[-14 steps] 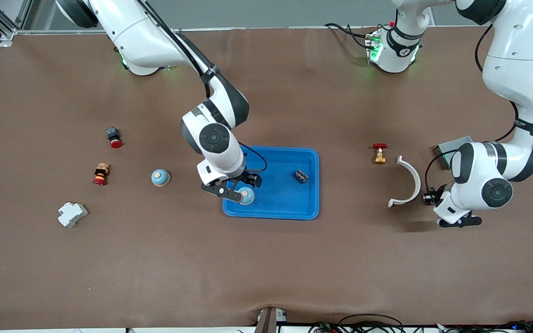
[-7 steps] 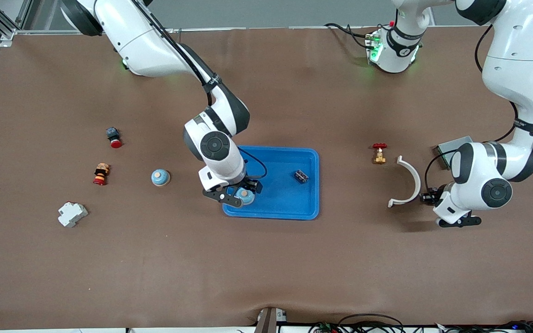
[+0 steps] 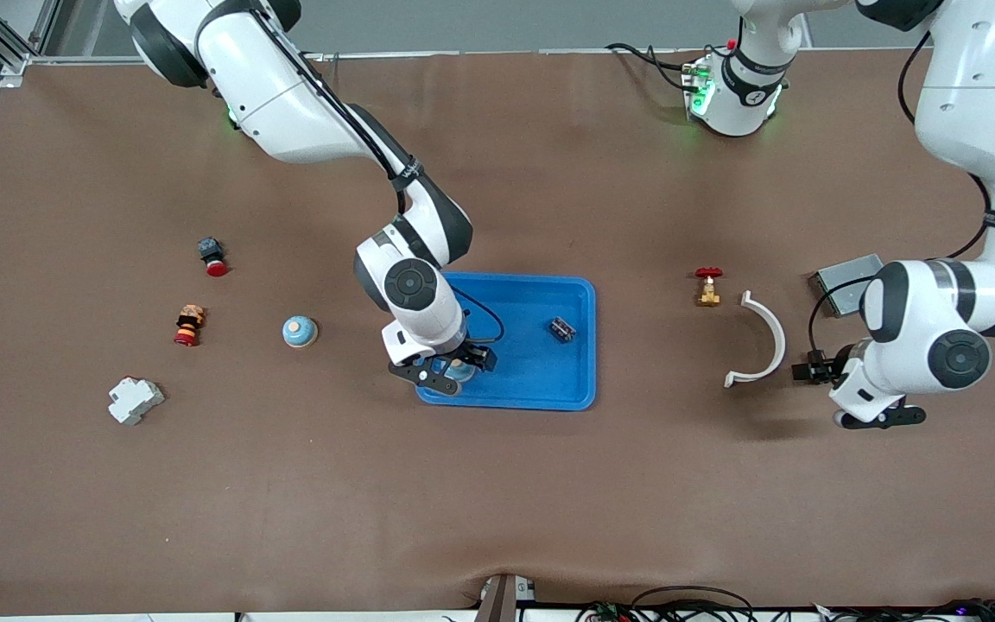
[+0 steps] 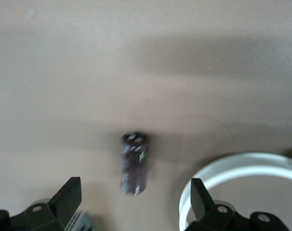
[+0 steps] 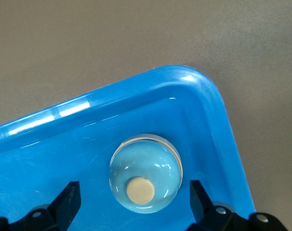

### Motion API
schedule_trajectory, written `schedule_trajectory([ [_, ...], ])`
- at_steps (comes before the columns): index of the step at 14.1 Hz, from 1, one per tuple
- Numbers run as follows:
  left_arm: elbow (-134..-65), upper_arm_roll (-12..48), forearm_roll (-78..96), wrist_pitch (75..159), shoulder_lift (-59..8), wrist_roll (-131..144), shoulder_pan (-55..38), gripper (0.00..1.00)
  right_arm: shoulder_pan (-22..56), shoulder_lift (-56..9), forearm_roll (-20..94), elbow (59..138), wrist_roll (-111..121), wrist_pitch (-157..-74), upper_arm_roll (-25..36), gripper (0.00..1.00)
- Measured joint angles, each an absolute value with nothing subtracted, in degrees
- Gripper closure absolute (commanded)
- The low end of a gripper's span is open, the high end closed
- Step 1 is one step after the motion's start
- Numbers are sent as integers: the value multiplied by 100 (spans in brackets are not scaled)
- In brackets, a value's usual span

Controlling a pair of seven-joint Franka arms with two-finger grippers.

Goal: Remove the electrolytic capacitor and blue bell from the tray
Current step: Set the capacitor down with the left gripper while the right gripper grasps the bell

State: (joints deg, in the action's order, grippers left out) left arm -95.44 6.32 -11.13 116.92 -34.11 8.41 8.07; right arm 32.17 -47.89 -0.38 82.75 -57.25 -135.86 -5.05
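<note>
A light-blue bell (image 3: 462, 371) with a beige button sits in the corner of the blue tray (image 3: 541, 393) nearest the camera, at the right arm's end. My right gripper (image 3: 448, 373) is open, straddling the bell without touching it; in the right wrist view the bell (image 5: 146, 179) lies between the fingers (image 5: 69, 198). A dark capacitor (image 3: 561, 329) lies in the tray. My left gripper (image 3: 879, 418) is open above the table; its wrist view shows another dark capacitor (image 4: 135, 163) lying on the brown mat ahead of the open gripper (image 4: 135, 204). The left arm hides that capacitor in the front view.
A second blue bell (image 3: 300, 332) stands on the mat beside the tray. A white curved piece (image 3: 731, 377), a red-handled valve (image 3: 708, 287) and a grey box (image 3: 847, 275) lie near the left arm. Two red push buttons (image 3: 212, 256) (image 3: 188, 325) and a white breaker (image 3: 135, 400) lie at the right arm's end.
My right wrist has turned and settled lower over the bell in the tray corner. My left arm has shifted toward its own end of the table.
</note>
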Motion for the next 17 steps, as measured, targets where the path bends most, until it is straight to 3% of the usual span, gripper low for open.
schedule_trajectory([
  [9,-9188,971,-609,10422,-2569,1335,795,0,3226,-4795,-472,8215,-5731,-13584,-477,0],
  [17,-9189,2009,-399,10089,-1997,3624,770,0,3239,-4797,-767,8205,-5730,-13582,-476,3],
])
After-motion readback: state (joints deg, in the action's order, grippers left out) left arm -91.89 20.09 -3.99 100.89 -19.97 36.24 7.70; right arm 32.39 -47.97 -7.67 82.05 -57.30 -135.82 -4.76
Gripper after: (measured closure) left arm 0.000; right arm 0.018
